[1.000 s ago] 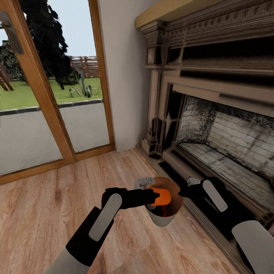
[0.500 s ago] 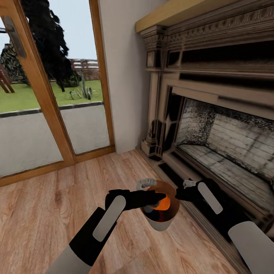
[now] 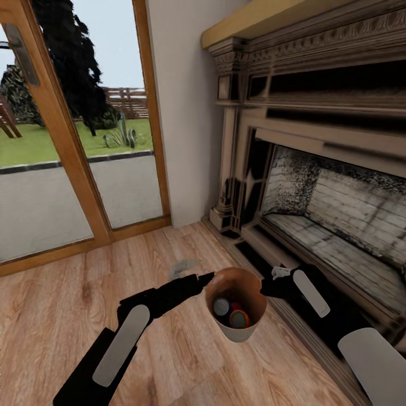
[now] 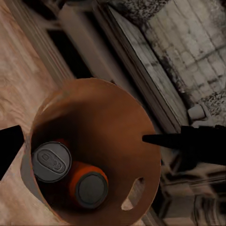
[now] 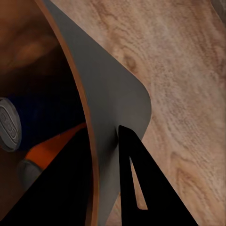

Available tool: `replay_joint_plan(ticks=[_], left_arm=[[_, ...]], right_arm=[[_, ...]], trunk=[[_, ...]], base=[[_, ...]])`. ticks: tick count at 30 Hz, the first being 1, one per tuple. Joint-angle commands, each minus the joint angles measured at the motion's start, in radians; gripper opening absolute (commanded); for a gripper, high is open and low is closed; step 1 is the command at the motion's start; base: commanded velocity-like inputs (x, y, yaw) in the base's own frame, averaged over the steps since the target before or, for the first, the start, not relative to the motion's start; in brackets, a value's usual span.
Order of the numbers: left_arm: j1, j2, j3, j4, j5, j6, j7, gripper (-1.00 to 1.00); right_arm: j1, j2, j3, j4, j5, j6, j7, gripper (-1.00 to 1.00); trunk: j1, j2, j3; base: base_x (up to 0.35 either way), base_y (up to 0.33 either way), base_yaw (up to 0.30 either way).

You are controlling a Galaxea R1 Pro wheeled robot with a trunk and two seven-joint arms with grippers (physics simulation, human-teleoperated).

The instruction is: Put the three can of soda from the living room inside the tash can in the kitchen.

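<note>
- My right jaws were pinched onto the rim of the tash can: in the right wrist view one finger lay inside the brown wall and the other against the grey outside.
- That tash can was held just above the wood floor of the living room, close beside the fireplace.
- My left jaws sat just beside the tash can's near rim, holding nothing; the fingers blurred together in the head view, so I could not tell how wide they stood.
- Inside the tash can, the left wrist view showed an orange can of soda lying at the bottom, its dark end facing up.
- A second can of soda lay touching it, silver top up; in the right wrist view its side looked dark blue.
- I could not tell whether a third lay beneath them.
- The glass doors stood behind, well apart from the tash can.
</note>
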Motion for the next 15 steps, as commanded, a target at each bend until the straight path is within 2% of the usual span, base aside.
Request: replay_joint_plan(ticks=[1, 5, 9, 10, 12, 15], left_arm=[[0.011, 0.022, 0.019, -0.005, 0.001, -0.021, -0.023, 1.0], [0.081, 0.096, 0.142, -0.009, 0.001, -0.051, -0.088, 1.0], [0.145, 0.143, 0.255, 0.009, -0.001, -0.057, -0.099, 1.0], [0.152, 0.151, 0.284, 0.042, -0.001, -0.058, -0.098, 1.0], [0.155, 0.159, 0.332, 0.177, -0.001, -0.057, -0.095, 1.0], [0.149, 0.155, 0.369, 0.337, 0.007, -0.056, -0.073, 1.0]], right_arm=[[-0.001, 0.0, -0.001, 0.002, -0.033, 0.0, 0.004, -1.0], [-0.002, 0.0, -0.005, 0.04, -0.034, 0.0, 0.003, -1.0], [-0.003, 0.0, -0.009, 0.061, -0.035, -0.002, 0.003, -1.0], [-0.003, 0.0, -0.009, 0.065, -0.035, -0.011, 0.003, -1.0], [-0.003, 0.0, -0.01, 0.072, -0.036, -0.021, 0.004, -1.0], [-0.007, -0.001, -0.012, 0.106, -0.037, -0.025, 0.005, -1.0]], trunk=[[0.0, 0.0, 0.0], [0.0, 0.0, 0.0], [0.0, 0.0, 0.0], [0.0, 0.0, 0.0], [0.0, 0.0, 0.0], [0.0, 0.0, 0.0]], base=[[0.044, 0.167, 0.0], [0.063, 0.256, 0.0], [0.018, 0.324, 0.0], [0.005, 0.323, 0.0], [0.003, 0.199, 0.0], [0.001, 0.085, 0.0]])
